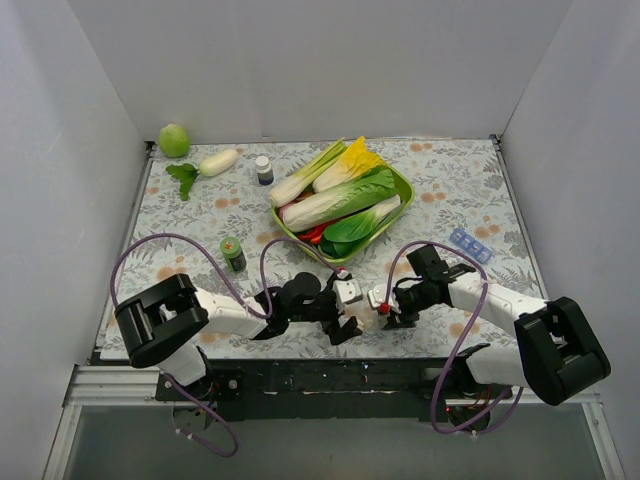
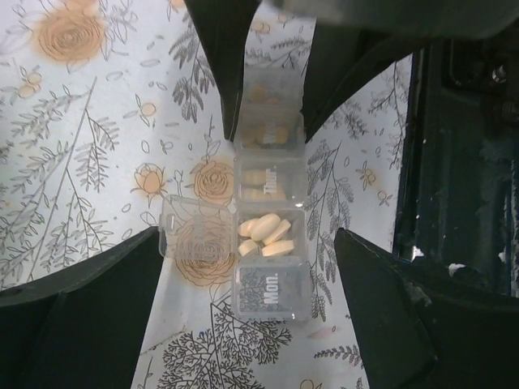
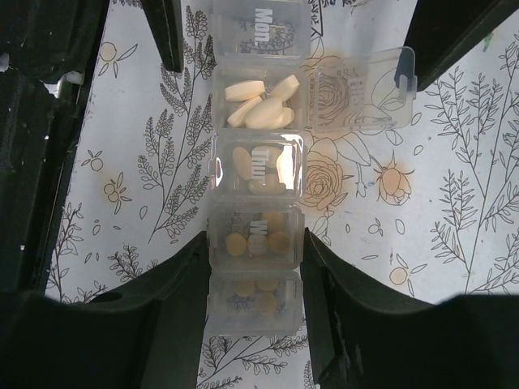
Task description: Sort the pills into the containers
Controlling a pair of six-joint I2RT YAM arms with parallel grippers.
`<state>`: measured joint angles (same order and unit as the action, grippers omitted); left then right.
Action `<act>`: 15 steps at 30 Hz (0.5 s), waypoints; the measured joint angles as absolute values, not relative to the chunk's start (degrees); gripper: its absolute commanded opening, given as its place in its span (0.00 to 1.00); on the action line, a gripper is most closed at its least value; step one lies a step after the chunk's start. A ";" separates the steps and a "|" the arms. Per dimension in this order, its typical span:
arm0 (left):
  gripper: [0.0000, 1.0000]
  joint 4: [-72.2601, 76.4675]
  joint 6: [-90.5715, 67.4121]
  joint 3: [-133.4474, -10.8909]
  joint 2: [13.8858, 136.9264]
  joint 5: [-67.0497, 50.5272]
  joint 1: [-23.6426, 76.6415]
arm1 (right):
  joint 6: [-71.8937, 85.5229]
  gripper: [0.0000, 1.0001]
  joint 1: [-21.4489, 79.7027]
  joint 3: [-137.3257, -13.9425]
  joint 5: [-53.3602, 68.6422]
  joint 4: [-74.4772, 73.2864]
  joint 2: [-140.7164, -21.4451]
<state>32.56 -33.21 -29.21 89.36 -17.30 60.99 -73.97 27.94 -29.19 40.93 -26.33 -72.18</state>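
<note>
Strip (image 2: 270,288): clear, colourless, a single row of square compartments; located on the floral cloth (image 1: 190,215) near the front edge of the table, between the two arms and in front of the green tray (image 1: 403,184) of vegetables; whether it rests on the cloth or is slightly raised cannot be told

Right gripper (image 3: 255,243): closed on the strip; both fingers (image 3: 154,316) press its long sides at a lidded compartment of round yellowish pills (image 3: 236,244)

Left gripper (image 2: 247,235): open; its fingers (image 2: 81,316) stand wide on either side of the strip at the opposite end, with cloth visible between the right-hand finger and the strip; nothing held

Compartments: the end one, marked "Mon." (image 3: 261,20), is lidded; the next is open, its lid (image 2: 199,239) swung flat to the side, and it contains several pale oblong pills (image 2: 264,235); the third is lidded with oblong pills inside; the last two, lidded, hold round pills

Also noted: green bottle (image 1: 233,252) left of the tray; blue strip (image 1: 470,244) to its right, well apart from the clear one
</note>
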 measured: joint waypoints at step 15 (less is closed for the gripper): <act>0.46 34.35 -41.41 -27.46 85.49 -23.24 61.30 | -70.76 0.17 28.12 -29.58 41.47 -24.10 -73.76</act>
